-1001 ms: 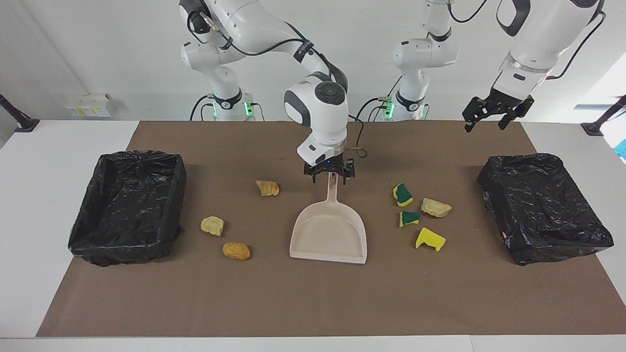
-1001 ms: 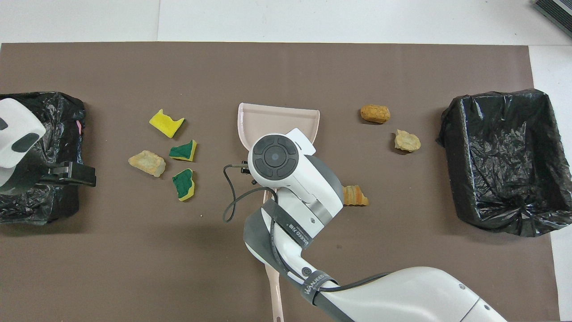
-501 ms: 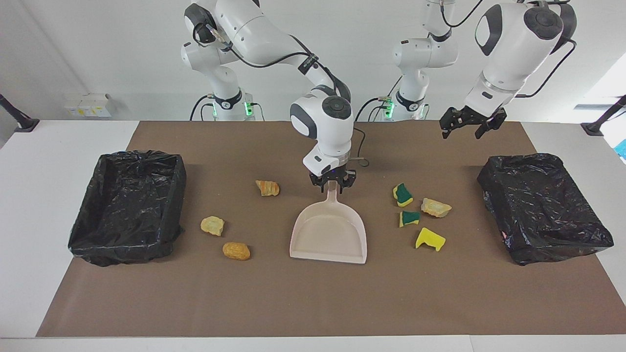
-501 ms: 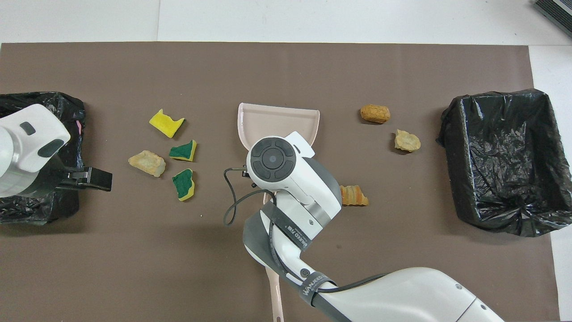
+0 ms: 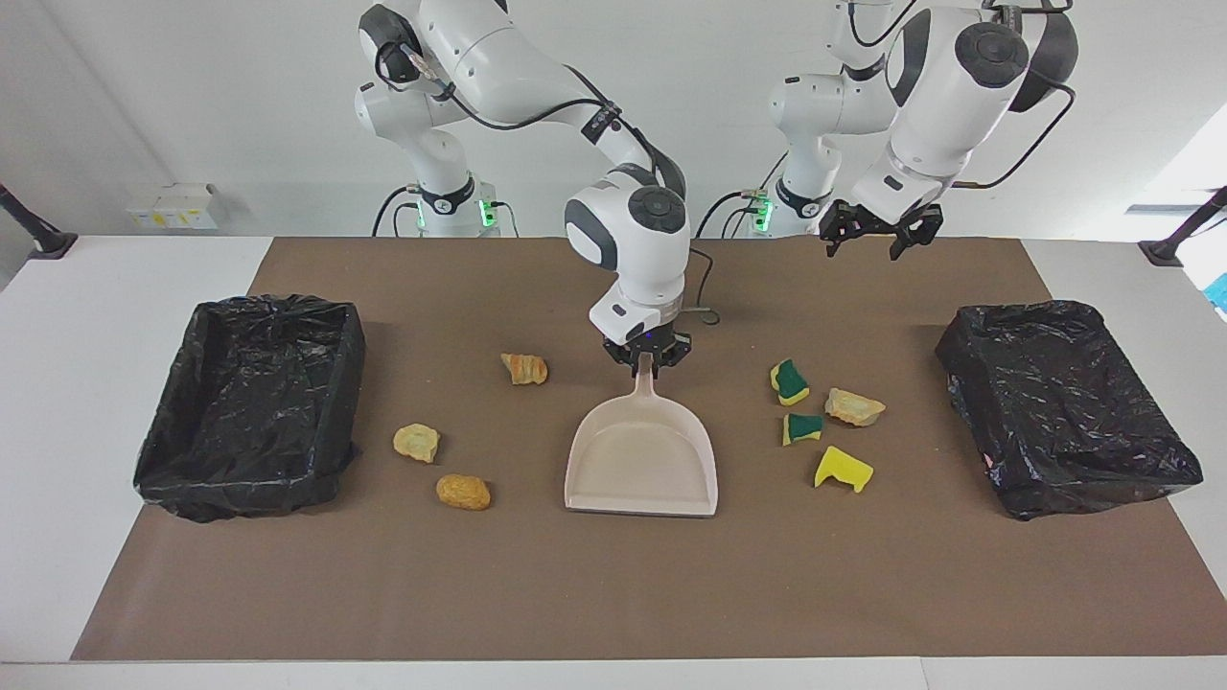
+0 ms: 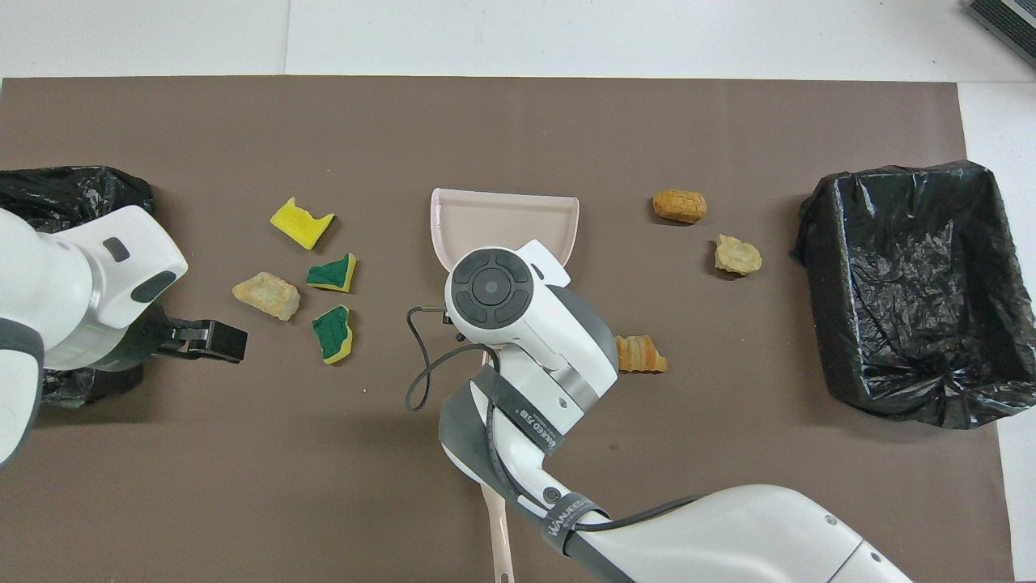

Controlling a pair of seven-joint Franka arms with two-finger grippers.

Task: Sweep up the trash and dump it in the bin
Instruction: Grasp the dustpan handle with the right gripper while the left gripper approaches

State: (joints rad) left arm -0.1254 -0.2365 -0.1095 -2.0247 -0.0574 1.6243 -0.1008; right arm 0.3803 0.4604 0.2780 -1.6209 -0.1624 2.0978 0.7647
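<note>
1. Trash lies scattered on either side of the dustpan in the facing view: three bread chunks toward the right arm's end, and four scraps, sponge pieces among them, toward the left arm's end. None is in the pan yet.
2. Right gripper is clamped on the dustpan's handle, low at the table, so the pan sits flat with its open mouth turned away from the robots, ready to scoop.
3. Left gripper hangs in the air over the mat, well apart from the pan, on the sponge side; its jaws look spread, holding nothing.
4. Two black-lined bins stand at the table's ends, each well apart from the pan, so a dump looks to me like a long carry.
5. Overhead now: the right arm covers much of the handle, and only the pan's tray and the handle's end show.
6. Sponge pieces cluster between the pan and the left gripper, which hangs too high to push them panward, I judge.
</note>
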